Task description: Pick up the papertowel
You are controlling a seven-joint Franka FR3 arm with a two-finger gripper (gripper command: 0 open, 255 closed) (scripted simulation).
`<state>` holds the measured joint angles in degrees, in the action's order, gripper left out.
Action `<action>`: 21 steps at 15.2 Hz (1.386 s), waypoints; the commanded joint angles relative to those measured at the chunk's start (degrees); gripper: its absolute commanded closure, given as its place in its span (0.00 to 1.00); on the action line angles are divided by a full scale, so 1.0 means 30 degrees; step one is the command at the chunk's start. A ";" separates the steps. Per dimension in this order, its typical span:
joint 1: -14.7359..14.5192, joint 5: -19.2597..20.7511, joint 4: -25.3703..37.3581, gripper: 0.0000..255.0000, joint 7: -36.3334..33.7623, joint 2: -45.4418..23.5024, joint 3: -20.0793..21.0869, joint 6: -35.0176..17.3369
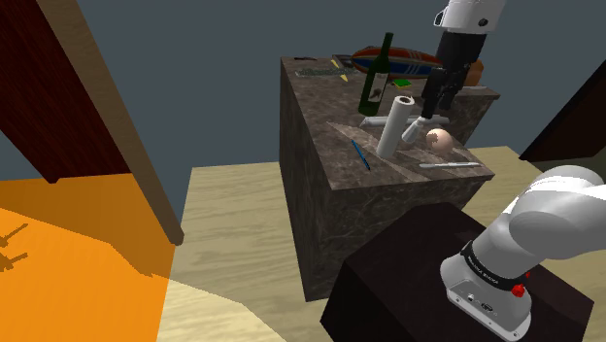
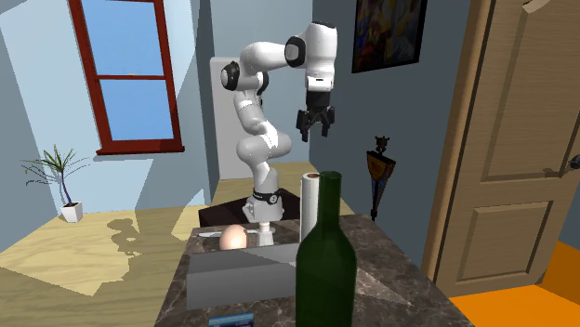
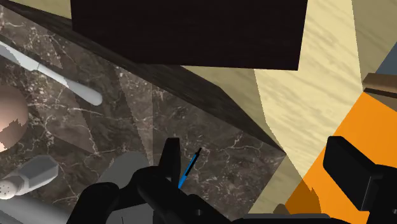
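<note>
The paper towel (image 1: 396, 126) is a plain whitish roll standing on the dark marble counter (image 1: 320, 165); it leans in the shoulder view. It rises behind the green bottle in the second exterior view (image 2: 311, 202). My black gripper (image 1: 437, 94) hangs open in the air, above the roll and toward the shoulder view's right, touching nothing. The gripper (image 2: 314, 124) is well above the roll's top, fingers spread. In the wrist view the gripper (image 3: 261, 172) is open; a grey rounded shape, probably the roll (image 3: 122, 170), lies just outside one finger (image 3: 169, 158).
A green bottle (image 1: 377, 76), a pinkish ball (image 1: 438, 139), a blue pen (image 1: 361, 153), a knife (image 1: 449, 165) and a red-blue object (image 1: 393, 62) share the counter. A grey box (image 2: 243, 277) lies near the bottle (image 2: 325, 265). The counter edge drops to floor (image 3: 299, 76).
</note>
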<state>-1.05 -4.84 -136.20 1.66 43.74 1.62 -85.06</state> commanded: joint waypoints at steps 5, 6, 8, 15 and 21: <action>-0.0158 0.1520 0.0206 0.00 0.3273 -0.1481 -0.1322 -0.1814; -0.0197 0.1841 0.0330 0.00 0.4070 -0.1915 -0.1632 -0.2283; -0.0298 0.2410 0.0665 0.00 0.5632 -0.2850 -0.2239 -0.3225; -0.0844 0.3544 0.2715 0.00 1.0905 -0.6661 -0.4138 -0.6347; -0.1003 0.3614 0.2908 0.00 1.2490 -0.8038 -0.4650 -0.7970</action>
<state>-4.05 5.97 -126.91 38.96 19.86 -12.25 -108.10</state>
